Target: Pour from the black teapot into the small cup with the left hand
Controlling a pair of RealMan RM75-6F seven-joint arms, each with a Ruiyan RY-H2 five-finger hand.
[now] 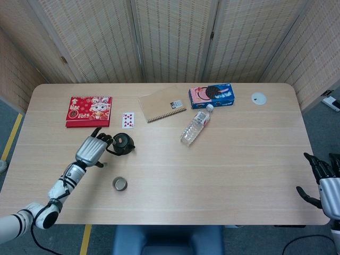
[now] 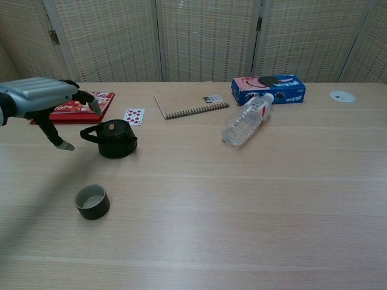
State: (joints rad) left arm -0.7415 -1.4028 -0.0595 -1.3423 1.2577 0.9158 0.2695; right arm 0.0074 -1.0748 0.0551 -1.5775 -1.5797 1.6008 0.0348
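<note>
The black teapot (image 1: 123, 143) (image 2: 116, 139) stands upright on the table, its handle pointing toward my left hand. My left hand (image 1: 91, 150) (image 2: 42, 99) hovers just left of the handle with fingers spread, holding nothing; whether a fingertip touches the handle I cannot tell. The small dark cup (image 1: 120, 184) (image 2: 92, 202) stands upright, nearer the table's front edge, a little below the teapot. Off the table's front right corner, my right hand (image 1: 325, 183) shows in the head view only, fingers apart and empty.
Behind the teapot lie a playing card (image 1: 128, 120), a red calendar (image 1: 88, 110) and a spiral notebook (image 1: 162, 104). A plastic bottle (image 1: 195, 125) lies on its side mid-table, with a blue biscuit box (image 1: 211, 95) and a white disc (image 1: 258, 98) behind it.
</note>
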